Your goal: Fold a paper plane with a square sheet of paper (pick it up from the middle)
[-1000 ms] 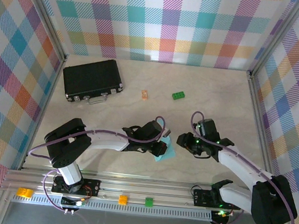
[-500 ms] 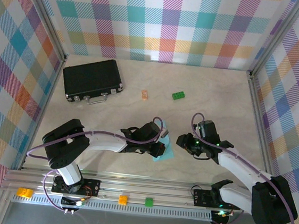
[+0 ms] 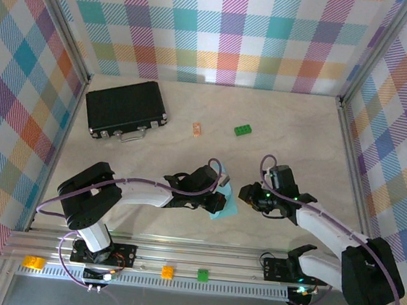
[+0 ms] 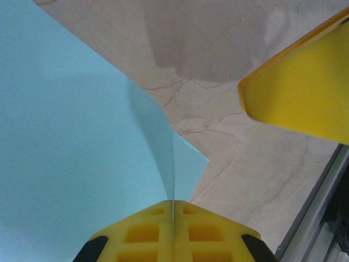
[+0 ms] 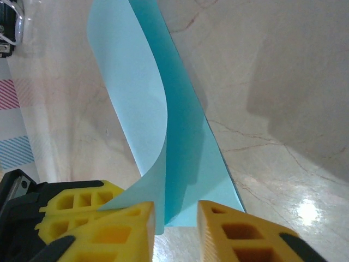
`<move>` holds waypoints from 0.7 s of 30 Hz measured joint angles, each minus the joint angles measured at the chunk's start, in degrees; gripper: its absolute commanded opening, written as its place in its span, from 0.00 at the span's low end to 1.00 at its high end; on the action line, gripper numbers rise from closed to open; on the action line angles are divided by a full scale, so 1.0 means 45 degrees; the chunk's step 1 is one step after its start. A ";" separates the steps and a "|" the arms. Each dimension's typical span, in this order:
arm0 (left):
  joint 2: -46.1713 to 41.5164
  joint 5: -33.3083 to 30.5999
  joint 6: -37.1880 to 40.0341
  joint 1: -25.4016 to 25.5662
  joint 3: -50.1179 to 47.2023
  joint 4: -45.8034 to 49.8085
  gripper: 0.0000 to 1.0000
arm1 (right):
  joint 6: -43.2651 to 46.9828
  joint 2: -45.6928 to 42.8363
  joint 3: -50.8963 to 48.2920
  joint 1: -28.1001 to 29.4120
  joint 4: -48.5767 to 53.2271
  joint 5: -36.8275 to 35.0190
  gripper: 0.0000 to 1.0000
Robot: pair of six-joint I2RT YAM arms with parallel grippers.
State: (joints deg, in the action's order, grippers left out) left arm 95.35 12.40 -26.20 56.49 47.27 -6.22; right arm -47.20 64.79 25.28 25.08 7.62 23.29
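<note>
The square sheet of paper (image 3: pixel 227 207) lies on the tabletop (image 3: pixel 300 133) near its front edge, between the two arms, light blue and partly lifted off the surface. In the overhead view the left pincer (image 3: pixel 219 196) reaches it from the left and the right pincer (image 3: pixel 245 193) sits just beside its right edge. From the left wrist, the left pincer (image 4: pixel 173 210) has its yellow fingers pressed together on a raised fold of the sheet (image 4: pixel 65 142). The pinched crease runs up from between them while the rest of the paper spreads flat to the left. One yellow finger (image 4: pixel 300 98) of the right pincer shows at the upper right of that view, above bare marble-patterned surface. From the right wrist, the right pincer (image 5: pixel 175 218) stands partly open, with a narrow gap between its fingers. The sheet (image 5: pixel 131 98) curls upward in a soft bend, and its lower edge shows through that gap, clear of both fingers. Well apart, toward the back left, a black case (image 3: pixel 125 108) rests closed. A small orange piece (image 3: pixel 196 128) and a green brick (image 3: pixel 243 130) lie to its right, near the middle of the tabletop.
</note>
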 measured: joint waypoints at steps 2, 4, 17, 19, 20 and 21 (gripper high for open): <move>0.0000 0.0034 -0.0039 -0.0029 0.0000 -0.0034 0.00 | 0.0005 0.0379 0.0000 0.0000 0.0015 0.0136 0.22; 0.0000 0.0102 -0.0087 -0.0102 0.0000 -0.0053 0.00 | -0.0019 0.0651 0.0000 0.0005 -0.0010 0.0257 0.22; 0.0000 0.0996 -0.0568 -0.0709 -0.0549 -0.0971 0.00 | -0.0325 0.1156 0.0000 0.0005 -0.0787 0.0942 0.12; 0.0010 0.1069 -0.0622 -0.0733 -0.0568 -0.1005 0.00 | -0.0369 0.1423 0.0000 0.0019 -0.1044 0.1093 0.09; 0.0015 0.1107 -0.0641 -0.0748 -0.0568 -0.1015 0.00 | -0.0398 0.1593 0.0000 0.0049 -0.1185 0.1190 0.09; 0.0010 0.1137 -0.0661 -0.0758 -0.0568 -0.1035 0.00 | -0.0423 0.1802 0.0000 0.0097 -0.1365 0.1297 0.09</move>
State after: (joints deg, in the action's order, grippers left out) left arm 95.39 17.52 -29.17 53.08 44.71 -10.87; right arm -49.10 72.90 25.28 25.52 1.48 29.12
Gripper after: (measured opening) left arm 0.048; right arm 0.091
